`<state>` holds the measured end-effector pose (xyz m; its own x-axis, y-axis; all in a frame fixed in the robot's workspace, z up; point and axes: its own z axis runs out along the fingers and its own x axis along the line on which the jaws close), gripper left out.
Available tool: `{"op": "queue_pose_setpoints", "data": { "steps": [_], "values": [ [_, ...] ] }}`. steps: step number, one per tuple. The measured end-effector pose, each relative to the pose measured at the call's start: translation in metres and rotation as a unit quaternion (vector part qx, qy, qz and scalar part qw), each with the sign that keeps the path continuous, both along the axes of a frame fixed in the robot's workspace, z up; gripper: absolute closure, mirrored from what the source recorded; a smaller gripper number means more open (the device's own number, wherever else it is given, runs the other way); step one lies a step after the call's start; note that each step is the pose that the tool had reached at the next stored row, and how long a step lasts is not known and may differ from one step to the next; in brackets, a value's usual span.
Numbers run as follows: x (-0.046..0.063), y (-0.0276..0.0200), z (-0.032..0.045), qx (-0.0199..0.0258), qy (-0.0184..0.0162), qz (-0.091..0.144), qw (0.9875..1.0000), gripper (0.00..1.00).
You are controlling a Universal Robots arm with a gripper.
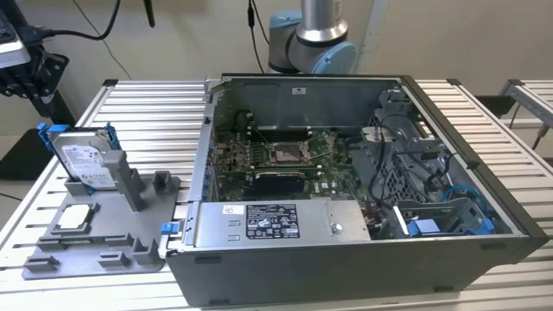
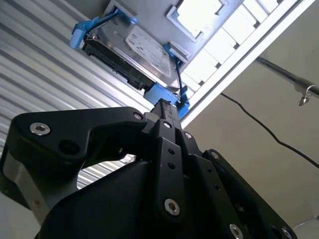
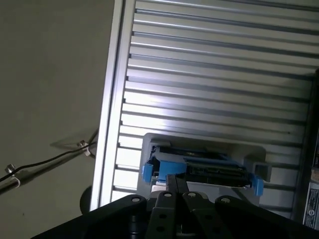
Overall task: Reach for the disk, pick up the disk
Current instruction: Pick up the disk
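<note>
The disk (image 1: pixel 85 157) is a silver drive with a white label and blue rails. It stands tilted in a slot of the grey fixture (image 1: pixel 95 249) on the exterior view's left. Both wrist views show the disk (image 2: pixel 139 50) (image 3: pixel 209 169) just beyond my black gripper (image 2: pixel 162 105) (image 3: pixel 175 180). The fingertips lie close together with nothing between them, a short gap away from the nearest blue rail (image 2: pixel 167 94). In the exterior view the black wrist assembly (image 1: pixel 24 65) hangs above and to the left of the disk.
An open computer case (image 1: pixel 346 188) takes up the middle of the slatted metal table (image 1: pixel 155 123). A small silver chip (image 1: pixel 76 216) lies on the fixture. A blue bracket (image 1: pixel 428 227) sits inside the case. The table edge (image 3: pixel 107 124) and the floor lie beside the disk.
</note>
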<state>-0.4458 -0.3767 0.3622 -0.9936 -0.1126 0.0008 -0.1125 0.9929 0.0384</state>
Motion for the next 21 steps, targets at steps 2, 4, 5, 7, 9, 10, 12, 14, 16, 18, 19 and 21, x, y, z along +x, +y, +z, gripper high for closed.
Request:
{"op": "queue_pose_setpoints", "data": {
  "steps": [2, 4, 5, 7, 9, 10, 12, 14, 16, 18, 19, 21],
  "values": [
    [0.0, 0.0, 0.0, 0.0, 0.0, 0.005, 1.0, 1.0],
    [0.0, 0.0, 0.0, 0.0, 0.0, 0.01, 0.9999, 1.0],
    [0.0, 0.0, 0.0, 0.0, 0.0, 0.013, 0.9999, 1.0],
    [0.0, 0.0, 0.0, 0.0, 0.0, 0.02, 0.9998, 1.0],
    [0.0, 0.0, 0.0001, 0.0, 0.0, 0.027, 0.9996, 1.0],
    [0.0, 0.0, 0.0001, 0.0, 0.0, 0.03, 0.9995, 1.0],
    [0.0, 0.0, 0.0002, 0.0, 0.0, 0.038, 0.9993, 1.0],
    [0.0, 0.0, 0.0002, 0.0, 0.0, 0.045, 0.999, 1.0],
    [-0.0001, 0.0, 0.0003, 0.0, 0.0, 0.054, 0.9986, 1.0],
    [-0.0001, 0.0, 0.0003, 0.0, 0.0, 0.062, 0.9981, 1.0],
    [-0.0001, 0.0, 0.0004, 0.0, 0.0, 0.066, 0.9978, 1.0],
    [-0.0001, 0.0, 0.0004, 0.0, 0.0, 0.075, 0.9972, 1.0]
  ]
}}
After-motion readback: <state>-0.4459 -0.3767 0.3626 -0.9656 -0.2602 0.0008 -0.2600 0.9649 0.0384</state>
